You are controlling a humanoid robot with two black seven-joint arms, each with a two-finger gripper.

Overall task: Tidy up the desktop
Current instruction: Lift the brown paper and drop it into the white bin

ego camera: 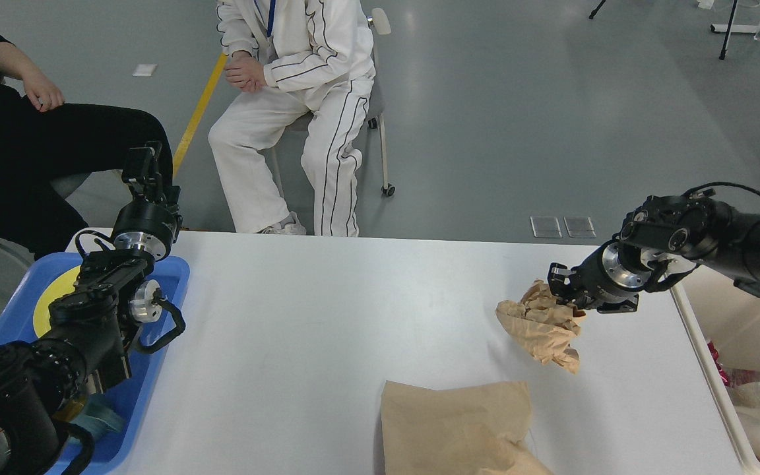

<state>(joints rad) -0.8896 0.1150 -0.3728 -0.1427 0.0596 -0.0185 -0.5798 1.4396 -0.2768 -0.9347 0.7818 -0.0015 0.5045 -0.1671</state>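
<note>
Right gripper (pixel 563 290) clamps crumpled brown paper (pixel 541 323) above desktop (pixel 327 316); left gripper (pixel 144 166) state unclear; no legible writing.

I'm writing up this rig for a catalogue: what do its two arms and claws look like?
Both arms are black and chunky, with silver metal rings at the wrists and black cables looping alongside. The left claw and right claw are black too, small and boxy.

Both arms matte black, chunky segmented links. Polished silver wrist rings behind left gripper (pixel 144 165) and right gripper (pixel 559 282). Black cables loop beside wrist joints.
</note>
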